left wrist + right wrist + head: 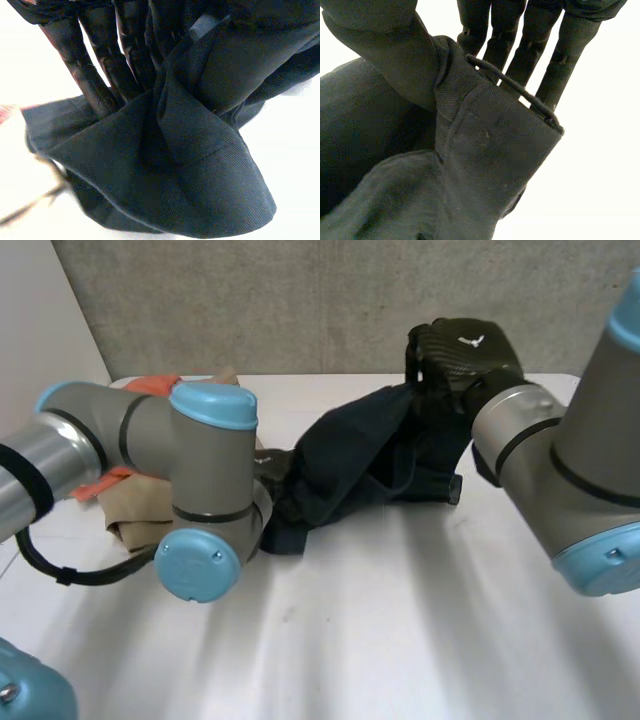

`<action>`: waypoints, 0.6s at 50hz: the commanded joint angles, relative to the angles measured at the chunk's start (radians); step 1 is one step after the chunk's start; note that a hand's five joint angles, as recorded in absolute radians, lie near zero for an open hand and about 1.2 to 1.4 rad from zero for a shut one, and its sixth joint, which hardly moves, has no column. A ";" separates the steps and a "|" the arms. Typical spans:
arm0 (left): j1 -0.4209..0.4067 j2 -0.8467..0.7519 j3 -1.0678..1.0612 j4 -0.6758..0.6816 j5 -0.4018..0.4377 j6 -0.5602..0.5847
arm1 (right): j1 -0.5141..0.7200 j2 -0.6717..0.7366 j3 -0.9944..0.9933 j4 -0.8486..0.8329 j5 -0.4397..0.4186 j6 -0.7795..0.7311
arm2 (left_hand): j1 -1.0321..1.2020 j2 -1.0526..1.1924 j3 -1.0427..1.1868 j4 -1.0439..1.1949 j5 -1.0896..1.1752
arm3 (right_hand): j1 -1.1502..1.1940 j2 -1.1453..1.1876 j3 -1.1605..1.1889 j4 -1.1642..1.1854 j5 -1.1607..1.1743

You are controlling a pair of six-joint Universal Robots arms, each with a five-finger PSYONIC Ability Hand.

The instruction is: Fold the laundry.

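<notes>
Here, the dark garment (365, 465) is held bunched, partly lifted off the table (400, 630): the right hand (465, 345) pinches its waistband, the left hand (100, 70) pinches the other end. No fold appears made yet; all folding remains.

The head camera is looking down from between and behind the grey, blue-capped left arm (205, 470) and right arm (570, 460). It is facing across the white tabletop (400, 640) toward its far edge and the grey concrete wall (300, 300). The left wrist camera is peering along the black left robot hand (100, 75) from very near, with the dark navy twill garment (190, 165) right before it. The right wrist camera is sitting just as near along the black right robot hand (540, 55). All three views are sharing that garment and bare tabletop beside it.
</notes>
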 commanded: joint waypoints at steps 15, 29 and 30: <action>0.195 0.799 0.090 -0.047 0.154 0.308 | -0.128 -0.226 -0.197 0.094 -0.129 -0.261 | 0.257 0.205 0.214 0.200 0.237 | 0.263 0.230 0.208 0.200 0.220; 0.185 0.452 0.419 -0.081 0.141 0.326 | -0.145 -0.062 -0.347 0.175 -0.113 -0.213 | 0.257 0.205 0.214 0.200 0.237 | 0.263 0.230 0.208 0.200 0.220; 0.183 0.389 0.425 -0.063 0.146 0.328 | -0.142 -0.026 -0.336 0.171 -0.106 -0.213 | 0.257 0.205 0.214 0.200 0.237 | 0.263 0.230 0.208 0.200 0.220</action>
